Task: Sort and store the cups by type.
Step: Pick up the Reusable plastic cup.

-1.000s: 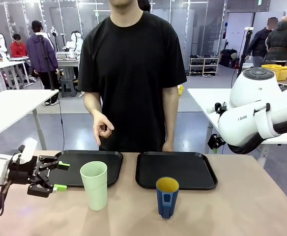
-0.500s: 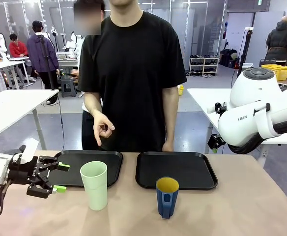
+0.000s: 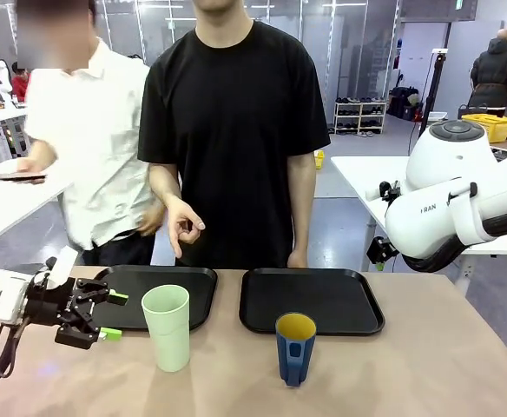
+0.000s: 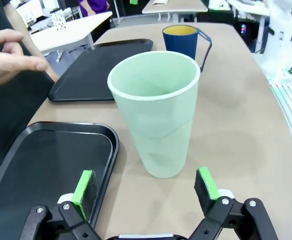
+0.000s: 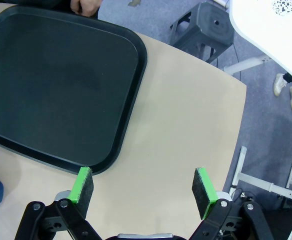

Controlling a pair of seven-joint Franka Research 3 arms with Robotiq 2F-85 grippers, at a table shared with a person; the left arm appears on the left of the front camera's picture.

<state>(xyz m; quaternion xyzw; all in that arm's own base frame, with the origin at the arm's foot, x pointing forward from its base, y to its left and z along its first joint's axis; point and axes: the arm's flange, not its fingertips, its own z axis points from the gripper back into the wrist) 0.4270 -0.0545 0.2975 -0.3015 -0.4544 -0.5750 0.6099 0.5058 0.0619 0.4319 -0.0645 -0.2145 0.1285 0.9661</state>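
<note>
New since a second ago: a person in a white shirt has wandered in at about 10 o'clock behind the worktop, while the robot's left hand has barely budged. That left hand is released, pads spread wide, low over the worktop. The mint-green tumbler stands upright at its 3 o'clock, close but not touching. The blue mug, yellow inside, sits on the worktop at the tumbler's 3 o'clock, apart from it. The left tray is at the tumbler's 12 o'clock, and the right tray is at the mug's 12. The right hand is released too, hanging over bare worktop with the right tray's corner at its 10 o'clock.
</note>
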